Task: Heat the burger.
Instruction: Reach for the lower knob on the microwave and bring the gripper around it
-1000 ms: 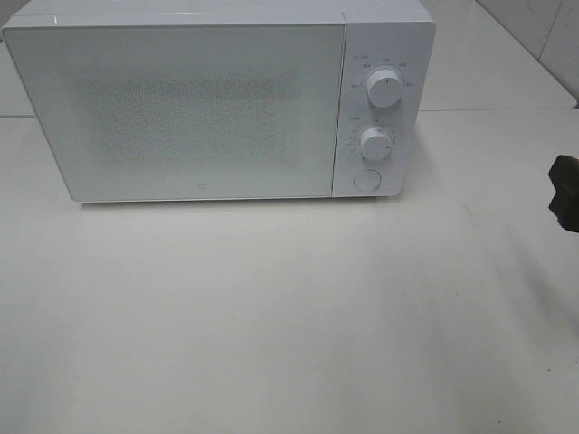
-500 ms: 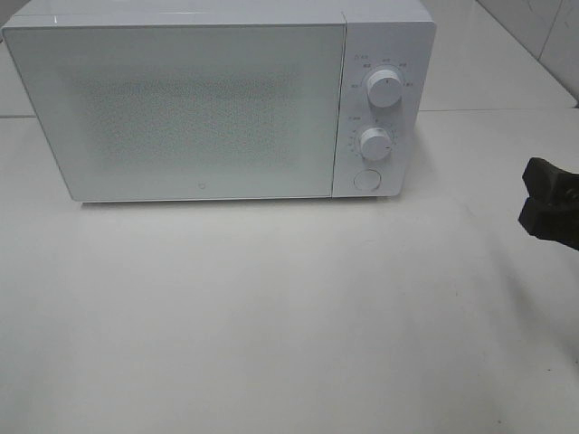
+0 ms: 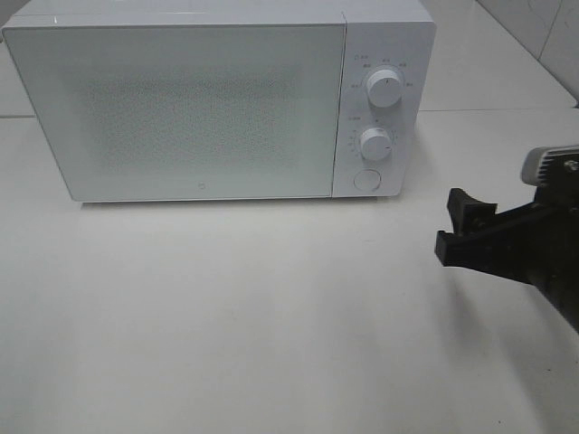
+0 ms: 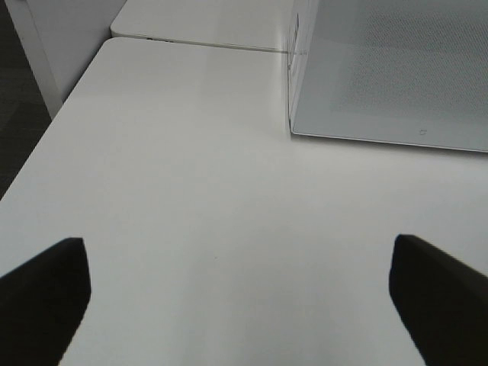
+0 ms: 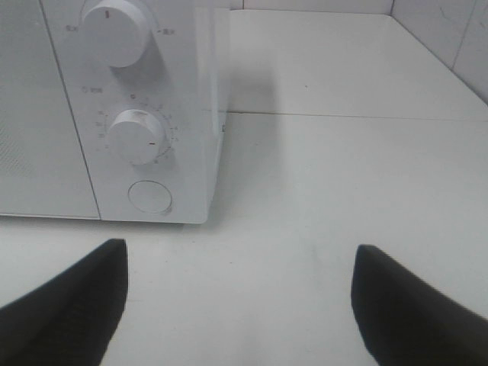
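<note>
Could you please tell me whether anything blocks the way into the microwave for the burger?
Yes: the microwave door is shut across the front. The burger shows in no view. Nothing visible lies between the open right gripper and the round button.

The exterior camera sits high in front of the microwave (image 3: 181,108) and looks down across the white table (image 3: 271,316), far enough back to take in the whole door and the control panel (image 3: 398,54). The left wrist camera rides low over the table behind the left gripper (image 4: 236,259), facing the door's hinge-side corner from near. The right wrist camera, behind the right gripper (image 5: 238,255), looks closely at the lower knob (image 5: 137,137) and round button (image 5: 150,196). All three views share the microwave front and tabletop.
</note>
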Available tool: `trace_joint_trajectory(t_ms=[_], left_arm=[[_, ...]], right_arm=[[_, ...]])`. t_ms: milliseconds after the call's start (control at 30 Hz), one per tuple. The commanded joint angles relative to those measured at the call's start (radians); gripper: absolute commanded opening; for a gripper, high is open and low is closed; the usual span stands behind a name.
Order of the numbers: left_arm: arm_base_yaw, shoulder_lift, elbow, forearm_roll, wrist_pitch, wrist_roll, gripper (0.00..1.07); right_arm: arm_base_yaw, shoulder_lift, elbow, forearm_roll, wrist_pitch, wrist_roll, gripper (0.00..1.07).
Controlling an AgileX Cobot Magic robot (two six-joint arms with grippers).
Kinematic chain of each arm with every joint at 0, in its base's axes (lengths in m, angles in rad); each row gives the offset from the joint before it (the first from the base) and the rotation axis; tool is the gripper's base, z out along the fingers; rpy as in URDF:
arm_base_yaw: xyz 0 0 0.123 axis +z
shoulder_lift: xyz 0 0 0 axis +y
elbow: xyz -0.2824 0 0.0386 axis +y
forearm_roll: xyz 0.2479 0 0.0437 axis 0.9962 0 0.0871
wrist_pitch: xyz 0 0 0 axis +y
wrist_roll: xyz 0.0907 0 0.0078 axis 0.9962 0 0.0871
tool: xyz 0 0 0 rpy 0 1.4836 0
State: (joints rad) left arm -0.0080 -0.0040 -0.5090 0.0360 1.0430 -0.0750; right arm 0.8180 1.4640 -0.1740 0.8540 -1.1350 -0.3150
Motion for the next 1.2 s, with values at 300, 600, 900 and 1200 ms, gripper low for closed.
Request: trace_joint_trajectory(t_ms=[300, 600, 900, 1200], left_arm=[[0.003, -0.019, 0.003, -0.003, -0.011, -0.004, 1.0], [0.003, -0.019, 0.003, -0.003, -0.011, -0.004, 1.0], [0.003, -0.019, 0.003, -0.003, -0.011, -0.004, 1.0], [0.003, -0.019, 0.003, -0.003, -0.011, -0.004, 1.0]], right_arm=[[0.056, 0.217, -0.179, 0.061, -0.054, -0.011, 0.76], [0.056, 0.306, -0.261, 0.061, -0.103, -0.004, 0.76], [-0.001, 0.394, -0.351, 0.009, -0.114, 0.026, 0.76], [-0.082, 0.438, -0.435, -0.091, -0.029, 0.069, 0.76]])
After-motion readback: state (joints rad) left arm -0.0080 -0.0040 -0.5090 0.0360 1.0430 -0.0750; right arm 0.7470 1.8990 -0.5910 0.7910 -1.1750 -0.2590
